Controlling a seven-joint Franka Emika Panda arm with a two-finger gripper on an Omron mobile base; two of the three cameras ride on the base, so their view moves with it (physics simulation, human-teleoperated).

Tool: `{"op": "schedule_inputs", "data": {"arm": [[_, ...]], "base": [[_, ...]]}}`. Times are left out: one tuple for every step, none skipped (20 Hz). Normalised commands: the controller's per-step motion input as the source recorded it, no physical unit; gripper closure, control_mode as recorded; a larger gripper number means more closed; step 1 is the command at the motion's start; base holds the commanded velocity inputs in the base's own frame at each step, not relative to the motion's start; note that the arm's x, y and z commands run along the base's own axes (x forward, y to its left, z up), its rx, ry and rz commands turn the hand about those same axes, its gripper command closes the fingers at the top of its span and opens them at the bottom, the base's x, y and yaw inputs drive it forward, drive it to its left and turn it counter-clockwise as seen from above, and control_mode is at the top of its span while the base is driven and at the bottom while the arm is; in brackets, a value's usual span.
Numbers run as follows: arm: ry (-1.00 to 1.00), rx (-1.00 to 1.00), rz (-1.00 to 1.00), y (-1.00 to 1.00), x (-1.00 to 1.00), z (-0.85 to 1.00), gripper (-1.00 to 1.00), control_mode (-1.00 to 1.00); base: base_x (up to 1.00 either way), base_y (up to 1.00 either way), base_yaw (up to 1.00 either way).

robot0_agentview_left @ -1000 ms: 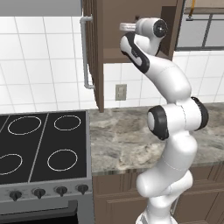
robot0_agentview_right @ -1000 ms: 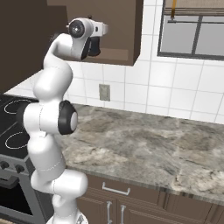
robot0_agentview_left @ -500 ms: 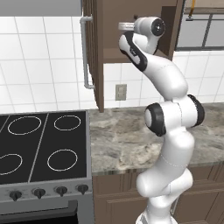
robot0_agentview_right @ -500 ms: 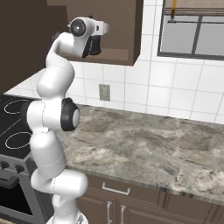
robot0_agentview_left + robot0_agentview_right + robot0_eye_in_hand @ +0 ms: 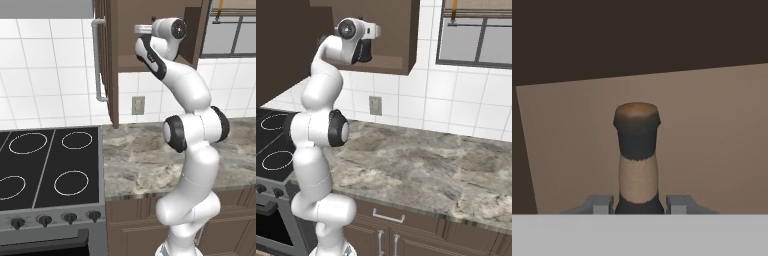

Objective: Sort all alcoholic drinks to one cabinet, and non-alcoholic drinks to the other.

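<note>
1. Gripper (image 5: pixel 640 206) in my hand view is pinched on the black bottle (image 5: pixel 637 155). Its two grey fingers (image 5: pixel 598 204) sit tight against either side of the bottle below the pale band on the neck. The capped neck rises straight up between them, with a pale brown cabinet panel (image 5: pixel 712 140) behind it.
2. From the left base view I see the arm (image 5: pixel 192 140) reaching high, its hand at the mouth of the open wall cabinet (image 5: pixel 165 35). The cabinet door (image 5: pixel 107 60) stands open edge-on with its long grey handle (image 5: pixel 98 60). I cannot make out the bottle from here. The stove (image 5: pixel 47 170) lies to the left, beside the stone counter (image 5: pixel 135 160).
3. From the right base view the dark bottle in the white gripper (image 5: pixel 363 51) hangs in front of the cabinet's (image 5: pixel 391 35) lower edge, above the counter (image 5: pixel 421 170). This side also shows a window (image 5: pixel 476 35) to the right.
</note>
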Motion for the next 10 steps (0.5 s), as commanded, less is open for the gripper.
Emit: {"op": "schedule_inputs", "data": {"arm": [[0.00, 0.00, 0.00, 0.07, 0.25, -0.14, 1.00, -1.00], [0.00, 0.00, 0.00, 0.06, 0.25, -0.14, 1.00, -1.00], [0.00, 0.00, 0.00, 0.06, 0.24, -0.15, 1.00, -1.00], [0.00, 0.00, 0.00, 0.06, 0.24, -0.14, 1.00, -1.00], [0.00, 0.00, 0.00, 0.06, 0.23, -0.15, 1.00, -1.00], [0.00, 0.00, 0.00, 0.06, 0.23, -0.16, 1.00, -1.00], [0.00, 0.00, 0.00, 0.06, 0.23, -0.16, 1.00, -1.00], [0.00, 0.00, 0.00, 0.07, 0.22, -0.18, 1.00, -1.00], [0.00, 0.00, 0.00, 0.05, 0.21, -0.17, 1.00, -1.00], [0.00, 0.00, 0.00, 0.06, 0.21, -0.19, 1.00, -1.00]], "base": [[0.00, 0.00, 0.00], [0.00, 0.00, 0.00], [0.00, 0.00, 0.00], [0.00, 0.00, 0.00], [0.00, 0.00, 0.00], [0.00, 0.00, 0.00], [0.00, 0.00, 0.00], [0.00, 0.00, 0.00], [0.00, 0.00, 0.00], [0.00, 0.00, 0.00]]}}
